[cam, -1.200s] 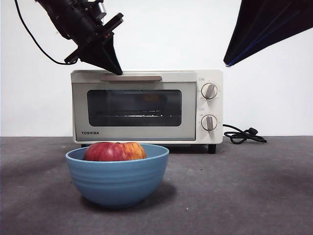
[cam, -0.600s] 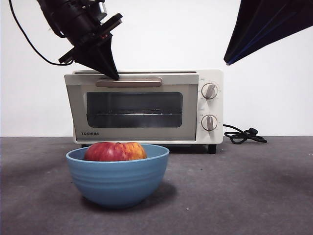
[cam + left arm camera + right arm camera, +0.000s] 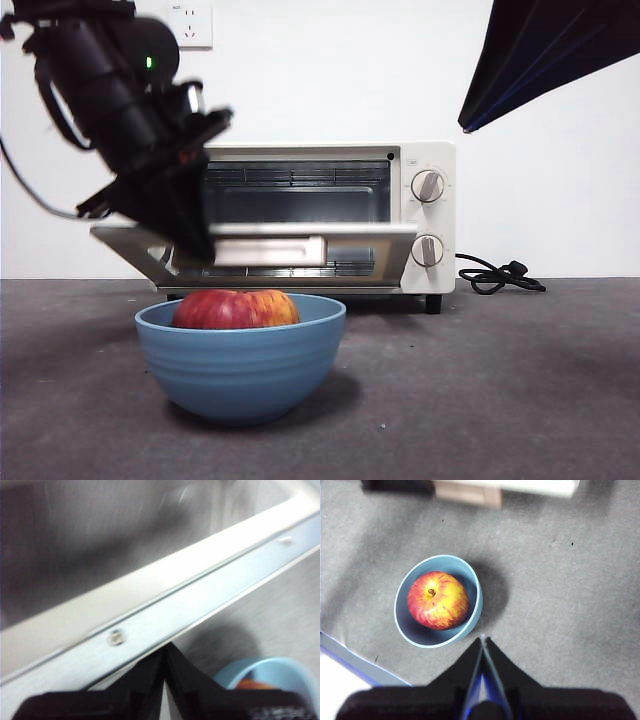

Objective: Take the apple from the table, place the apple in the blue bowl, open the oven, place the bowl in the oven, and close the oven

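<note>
The red apple (image 3: 235,308) (image 3: 438,600) lies in the blue bowl (image 3: 240,365) (image 3: 427,636), which stands on the table in front of the oven (image 3: 430,215). The oven door (image 3: 350,235) (image 3: 200,595) hangs tilted partway open, showing the racks inside. My left gripper (image 3: 195,245) (image 3: 164,647) is shut, its tip pressing on the door's upper edge just left of the beige handle (image 3: 270,250). My right gripper (image 3: 482,639) is shut and empty, hovering high above the table beside the bowl; it shows as a dark tip (image 3: 540,60) at the top right.
The oven's black cord (image 3: 500,275) lies coiled on the table to its right. The dark grey table (image 3: 480,400) stretches around the bowl. A wall socket (image 3: 190,22) sits on the white wall behind the left arm.
The left gripper has moved down and forward with the door's edge, swinging the oven door from slightly ajar to partway open. Bowl, apple and right arm have not moved.
</note>
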You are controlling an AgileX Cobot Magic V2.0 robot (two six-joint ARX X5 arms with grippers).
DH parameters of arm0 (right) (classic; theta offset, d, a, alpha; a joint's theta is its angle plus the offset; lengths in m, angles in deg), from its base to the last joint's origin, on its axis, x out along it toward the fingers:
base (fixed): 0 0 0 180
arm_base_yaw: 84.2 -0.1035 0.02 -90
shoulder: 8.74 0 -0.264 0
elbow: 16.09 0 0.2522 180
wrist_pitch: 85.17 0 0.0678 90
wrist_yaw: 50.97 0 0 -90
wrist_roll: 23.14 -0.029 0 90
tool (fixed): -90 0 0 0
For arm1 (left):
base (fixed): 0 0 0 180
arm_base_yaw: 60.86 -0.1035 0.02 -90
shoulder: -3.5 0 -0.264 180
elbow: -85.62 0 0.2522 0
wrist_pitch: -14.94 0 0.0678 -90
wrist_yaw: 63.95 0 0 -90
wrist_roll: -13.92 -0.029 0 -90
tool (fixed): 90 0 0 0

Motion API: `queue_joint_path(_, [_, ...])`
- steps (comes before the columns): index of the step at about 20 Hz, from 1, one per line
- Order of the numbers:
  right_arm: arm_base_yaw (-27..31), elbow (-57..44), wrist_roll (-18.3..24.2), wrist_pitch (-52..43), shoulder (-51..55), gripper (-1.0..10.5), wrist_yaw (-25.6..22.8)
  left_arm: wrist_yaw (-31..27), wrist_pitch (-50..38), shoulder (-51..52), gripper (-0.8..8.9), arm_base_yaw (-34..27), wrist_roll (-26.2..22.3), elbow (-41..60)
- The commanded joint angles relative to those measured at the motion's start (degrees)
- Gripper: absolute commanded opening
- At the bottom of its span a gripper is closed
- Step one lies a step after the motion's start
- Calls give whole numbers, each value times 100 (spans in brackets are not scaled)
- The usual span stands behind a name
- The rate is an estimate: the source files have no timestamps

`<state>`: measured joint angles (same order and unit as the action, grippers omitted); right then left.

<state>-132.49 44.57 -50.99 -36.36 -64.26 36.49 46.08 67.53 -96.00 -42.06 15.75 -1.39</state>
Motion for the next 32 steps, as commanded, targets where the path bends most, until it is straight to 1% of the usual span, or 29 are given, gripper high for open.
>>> queue_joint_path(1, [-2,-57,0,-35,-11,-1,-9,-380,-678,-96,-6,-70,59,90])
queue_joint_path(5, [-2,-57,0,-35,-11,-1,-114,-361,-850,-96,-6,-31,76,457])
queue_joint_path(11, [-2,-57,-4,-35,-11,-1,-116,-358,-1193,-96,-6,63,103,1078])
queue_joint_path(18, [-2,-57,-11,-31,-11,0,-105,-337,-1145,72,-6,260,92,1172])
queue_joint_path(23, [-2,-57,-20,-35,-24,1,116,-361,-704,815,-6,262,-74,1172])
queue_joint_path(26, [-4,-57,-177,-85,-203,12,400,-361,-304,1475,-6,262,-184,1172])
queue_joint_path(27, [-4,-55,-223,-149,-313,26,546,-358,-149,1690,-6,264,-210,1172])
queue_joint_path(28, [-4,-52,-251,-234,-459,91,697,-361,33,1915,-6,264,-210,1172])
queue_joint_path(29, [-4,-33,-380,-267,-616,137,728,-358,210,2124,-6,264,-214,1172])
queue_joint_path(32, [-4,160,-520,-203,-1224,146,796,-358,839,2736,-6,262,-376,1172])
